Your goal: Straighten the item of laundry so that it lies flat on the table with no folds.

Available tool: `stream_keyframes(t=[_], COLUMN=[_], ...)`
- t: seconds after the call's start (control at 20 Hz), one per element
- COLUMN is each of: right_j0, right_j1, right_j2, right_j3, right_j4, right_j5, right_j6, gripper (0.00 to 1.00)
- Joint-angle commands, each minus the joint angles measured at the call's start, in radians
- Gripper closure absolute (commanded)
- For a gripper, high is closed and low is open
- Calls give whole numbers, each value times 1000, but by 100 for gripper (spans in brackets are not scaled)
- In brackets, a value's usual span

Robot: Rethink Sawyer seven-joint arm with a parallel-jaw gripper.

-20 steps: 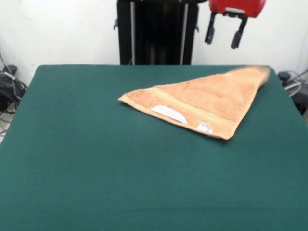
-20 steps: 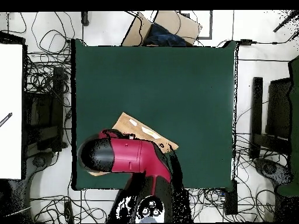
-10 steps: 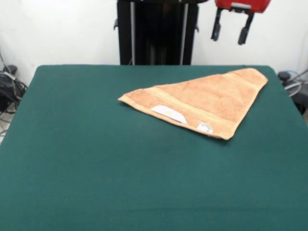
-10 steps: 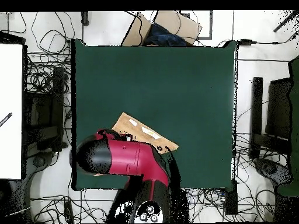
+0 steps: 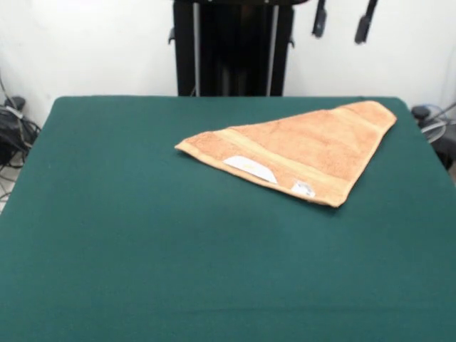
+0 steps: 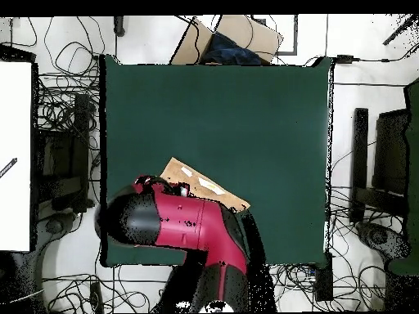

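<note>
One cloth item: towel [image 5: 299, 153], tan terry, on the table's far-right part in the front view, reaching almost to the far edge.
Near surface: table [image 5: 142, 271], plain dark-green cover, bare from the near edge up to the towel.
Towel shape: a triangle, folded over on itself, not spread square; long straight edge faces the camera, one point towards the far-right table corner.
Towel detail: woven band along the near edge; two white tags [image 5: 250, 168] close to that edge, one larger, one small.
Towel contact: lies on the cloth cover; nothing touches it in the front view.
Gripper: gripper [image 5: 343, 19] high above the far edge, well clear of the towel; only two dark finger tips show at the top of the front view, spread apart with nothing between them.
Obstruction: in the overhead view the red and black arm [image 6: 176, 222] covers part of the towel and of the table edge nearest the base; only the banded edge strip shows beyond it.
Behind table: black pedestal column [image 5: 231, 46] against a white wall.
Floor surround: tangled cables [image 6: 61, 114] on all sides; cardboard box [image 6: 233, 37] with dark contents beyond the far table edge in the overhead view; dark stands [image 6: 380, 163] on one side, a white panel [image 6: 15, 155] on the other.
</note>
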State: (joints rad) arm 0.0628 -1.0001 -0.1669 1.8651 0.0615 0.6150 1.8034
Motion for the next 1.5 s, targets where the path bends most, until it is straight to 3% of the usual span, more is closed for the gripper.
stream_keyframes(t=[0.05,0.5,0.85,1.5], right_j0=[-51,-178,-206,-207], right_j1=[-45,103,180,164], right_j2=[2,157,185,182], right_j3=[-66,-18,-70,-81], right_j4=[12,53,-21,-56], right_j5=[268,46,8,15], right_j6=[116,12,-13,-5], gripper=[0,0,0,0])
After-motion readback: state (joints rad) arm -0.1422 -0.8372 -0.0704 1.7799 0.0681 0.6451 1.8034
